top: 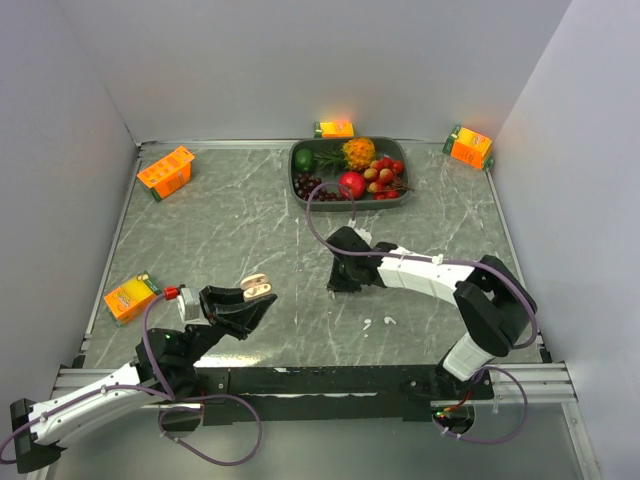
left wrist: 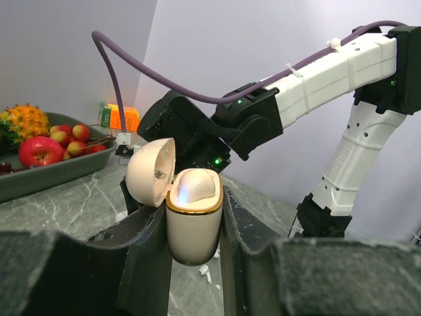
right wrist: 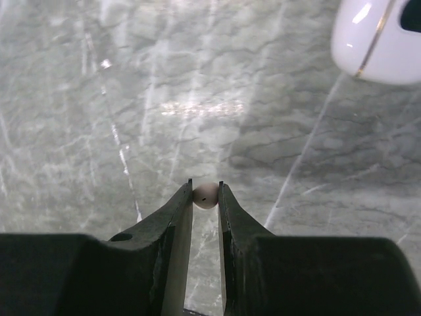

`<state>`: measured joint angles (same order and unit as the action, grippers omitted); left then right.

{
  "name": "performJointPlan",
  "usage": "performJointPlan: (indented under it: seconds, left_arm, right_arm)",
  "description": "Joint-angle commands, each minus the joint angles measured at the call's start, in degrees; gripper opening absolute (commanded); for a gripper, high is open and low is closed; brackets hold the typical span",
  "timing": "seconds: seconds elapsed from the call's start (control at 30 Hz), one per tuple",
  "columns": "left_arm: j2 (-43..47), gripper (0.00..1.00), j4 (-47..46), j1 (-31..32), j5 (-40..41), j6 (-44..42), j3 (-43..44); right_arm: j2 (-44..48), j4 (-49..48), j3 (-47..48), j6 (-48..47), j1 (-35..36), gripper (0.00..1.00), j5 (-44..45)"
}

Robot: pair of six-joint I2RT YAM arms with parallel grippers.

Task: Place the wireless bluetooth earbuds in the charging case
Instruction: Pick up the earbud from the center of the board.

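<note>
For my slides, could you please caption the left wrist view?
Left gripper holds the open case upright, lid hinged back, with the right arm beyond.

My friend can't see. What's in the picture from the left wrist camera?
Black jaws hold a small cream case upright, its lid flipped open. Behind it the other robot arm reaches down to the marble table, with a tray of fruit at the left.

Left end effector [left wrist: 192,220] clamping charging case [left wrist: 193,227], lid [left wrist: 150,172] open, right arm [left wrist: 329,72] behind
</note>
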<state>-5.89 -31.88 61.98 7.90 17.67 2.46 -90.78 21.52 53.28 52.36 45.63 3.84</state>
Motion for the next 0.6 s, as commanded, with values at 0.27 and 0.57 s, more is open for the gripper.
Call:
performJointPlan:
  seconds: [0.27, 0.57]
  left_arm:
    - [-0.35, 0.01, -1.70, 0.52, 1.06, -0.53, -2.28]
    - [0.27, 0.01, -1.17, 0.87, 1.15, -0.71, -2.37]
  right_arm:
    - [-8.26, 11.35, 7.98, 6.18, 0.34, 0.00, 4.96]
    - [-8.45, 13.11, 10.45, 0.73, 0.34, 0.39, 4.43]
